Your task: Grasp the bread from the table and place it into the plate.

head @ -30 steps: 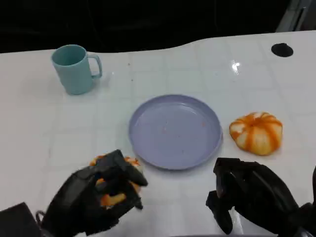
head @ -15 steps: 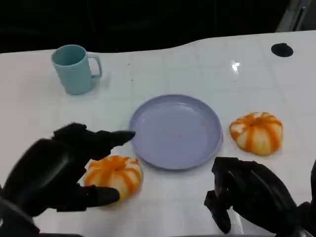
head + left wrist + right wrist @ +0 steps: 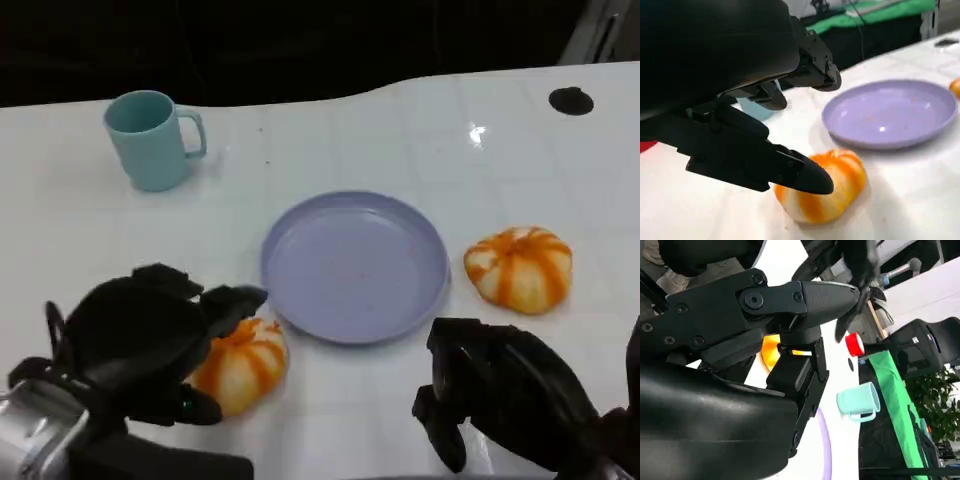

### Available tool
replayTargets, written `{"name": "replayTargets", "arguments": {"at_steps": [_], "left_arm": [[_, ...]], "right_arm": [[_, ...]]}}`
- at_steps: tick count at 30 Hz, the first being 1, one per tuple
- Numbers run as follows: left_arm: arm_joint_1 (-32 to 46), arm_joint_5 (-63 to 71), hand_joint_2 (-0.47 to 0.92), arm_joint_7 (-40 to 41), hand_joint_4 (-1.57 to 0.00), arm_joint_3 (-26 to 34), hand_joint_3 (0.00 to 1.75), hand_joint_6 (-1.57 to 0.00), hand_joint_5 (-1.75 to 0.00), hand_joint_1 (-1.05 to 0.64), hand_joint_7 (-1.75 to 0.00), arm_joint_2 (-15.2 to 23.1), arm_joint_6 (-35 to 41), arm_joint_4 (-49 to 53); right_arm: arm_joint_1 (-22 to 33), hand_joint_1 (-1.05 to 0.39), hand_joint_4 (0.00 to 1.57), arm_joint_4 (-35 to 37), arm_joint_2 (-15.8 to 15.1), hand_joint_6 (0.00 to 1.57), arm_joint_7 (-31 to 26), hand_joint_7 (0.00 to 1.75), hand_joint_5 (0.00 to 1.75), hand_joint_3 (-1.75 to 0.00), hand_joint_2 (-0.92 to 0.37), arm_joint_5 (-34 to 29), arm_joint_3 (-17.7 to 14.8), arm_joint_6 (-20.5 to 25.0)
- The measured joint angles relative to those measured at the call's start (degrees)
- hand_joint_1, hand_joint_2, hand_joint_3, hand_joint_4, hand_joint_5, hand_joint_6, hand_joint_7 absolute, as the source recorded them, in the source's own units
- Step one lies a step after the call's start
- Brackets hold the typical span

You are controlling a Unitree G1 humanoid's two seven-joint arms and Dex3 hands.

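Near the table's front edge, left hand [image 3: 140, 340] over an orange-striped bread [image 3: 238, 362], fingers [image 3: 805, 175] spread around it, grip not closed; bread just beside purple plate [image 3: 355, 265]; right hand [image 3: 500, 395] curled, holding nothing

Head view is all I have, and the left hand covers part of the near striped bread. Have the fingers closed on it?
Observer: No. In the left wrist view the left hand is spread, its upper fingers in the air well above the bread.
Operator: Is the bread lifted at all?
Observer: No. Its underside sits flat on the table.
Operator: Any contact?
Observer: One lower fingertip overlaps the bread's top edge; I cannot tell if it touches.
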Motion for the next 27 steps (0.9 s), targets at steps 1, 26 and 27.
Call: {"name": "replayTargets", "arguments": {"at_steps": [1,26,27], "left_arm": [[-0.60,0.33,0.92,0.00,-0.41,-0.75,0.01,-0.31,-0.17,-0.75,0.00,0.01,0.45,1.29],[-12.67,-7.08,0.91,25.95,-0.74,-10.57,0.39,-1.06,-1.28,-0.22,-0.20,-0.83,-8.17,40.51],[-12.92,-7.02,0.90,29.84,-0.79,-10.98,0.53,-1.01,-1.55,-0.24,-0.69,-0.85,-9.96,42.64]], "right_arm": [[0.04,-0.92,1.27,-0.02,-0.02,1.10,0.00,1.57,1.63,-0.35,-0.92,0.05,-0.04,0.01],[0.34,-0.93,1.28,-0.41,-0.26,1.10,-0.07,1.57,1.65,-0.34,-0.92,0.77,-0.04,0.63],[0.35,-0.93,1.28,-0.43,-0.25,1.10,-0.08,1.57,1.65,-0.34,-0.92,0.81,-0.04,0.64]]}}
